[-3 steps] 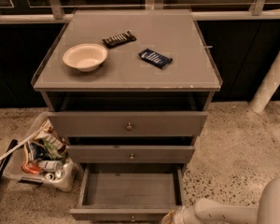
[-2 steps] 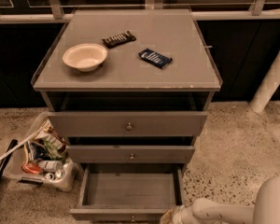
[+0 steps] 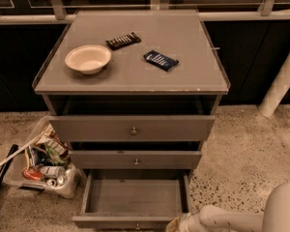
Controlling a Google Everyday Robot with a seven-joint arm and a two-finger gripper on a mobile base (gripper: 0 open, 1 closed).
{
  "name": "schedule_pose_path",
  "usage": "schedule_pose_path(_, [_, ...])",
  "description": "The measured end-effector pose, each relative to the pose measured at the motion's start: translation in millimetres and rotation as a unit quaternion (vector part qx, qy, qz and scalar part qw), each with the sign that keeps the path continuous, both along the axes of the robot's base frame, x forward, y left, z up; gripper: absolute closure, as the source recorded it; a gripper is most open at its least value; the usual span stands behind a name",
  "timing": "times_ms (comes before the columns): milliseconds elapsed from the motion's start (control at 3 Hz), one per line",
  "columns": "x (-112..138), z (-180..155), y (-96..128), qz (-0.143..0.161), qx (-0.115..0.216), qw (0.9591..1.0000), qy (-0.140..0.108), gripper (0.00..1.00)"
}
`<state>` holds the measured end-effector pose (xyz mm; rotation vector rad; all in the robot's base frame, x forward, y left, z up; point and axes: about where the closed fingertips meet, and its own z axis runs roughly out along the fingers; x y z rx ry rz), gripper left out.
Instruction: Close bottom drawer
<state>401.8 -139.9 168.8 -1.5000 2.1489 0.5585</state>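
The flat grey bottom drawer [image 3: 135,197], lowest in the grey three-drawer cabinet [image 3: 183,71], stands pulled well out at the lower centre of the frame, with nothing inside it. The robot's two-finger gripper [image 3: 175,224] sits at the bottom edge, just beside the right end of the drawer's slim front panel; whether it is apart or together cannot be told. Hazard: a push applied at that corner may skew the drawer and jam it, or slip off the panel.

On the grey cabinet top [image 3: 135,76] a white bowl [image 3: 88,58], a dark snack bar [image 3: 123,40] and a blue packet [image 3: 161,60] are laid apart from one another. The gripper [image 3: 175,223] is seen low over the speckled floor [image 3: 241,149], near the bottom edge.
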Motion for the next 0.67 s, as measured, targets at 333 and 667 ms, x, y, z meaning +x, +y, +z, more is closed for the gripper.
schedule_pose_path(333, [0.0,-0.1,0.1,0.0,0.0,1.0,0.0,0.35])
schedule_pose_path(667, [2.3,-5.8,8.4,-0.002,0.011,0.9999,0.003,0.11])
